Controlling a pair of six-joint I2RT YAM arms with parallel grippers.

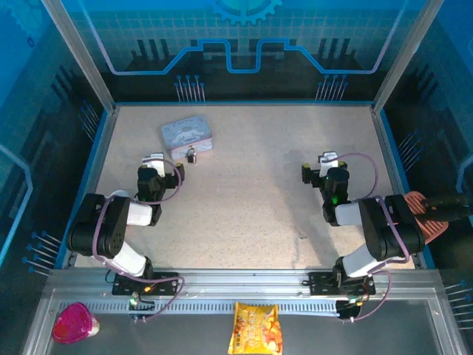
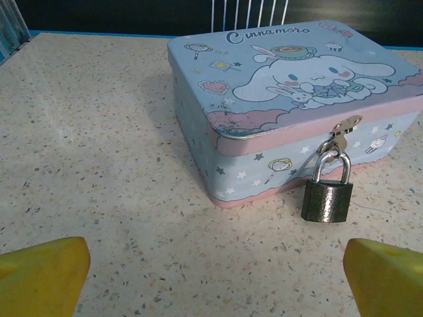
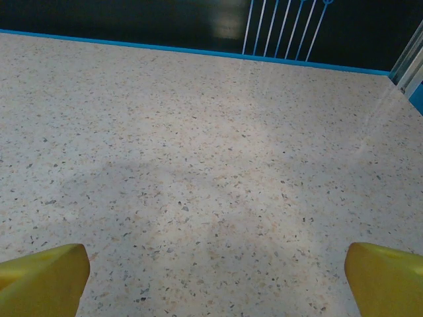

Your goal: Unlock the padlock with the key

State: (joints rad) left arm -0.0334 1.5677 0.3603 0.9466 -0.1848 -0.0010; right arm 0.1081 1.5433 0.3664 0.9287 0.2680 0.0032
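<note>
Padlock (image 2: 327, 198) hangs on hasp (image 2: 344, 129) of tin (image 2: 291, 79), back-left on table (image 2: 99, 165), just ahead of my left gripper (image 2: 215, 274). I see both grippers released, spread wide, empty; right gripper (image 3: 215, 274) well apart from padlock.

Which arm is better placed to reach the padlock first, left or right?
Left, probably. The left end effector sits open close to the padlock, which hangs on the tin ahead of its camera. The right end effector, also open, points at tabletop across the workspace.
</note>
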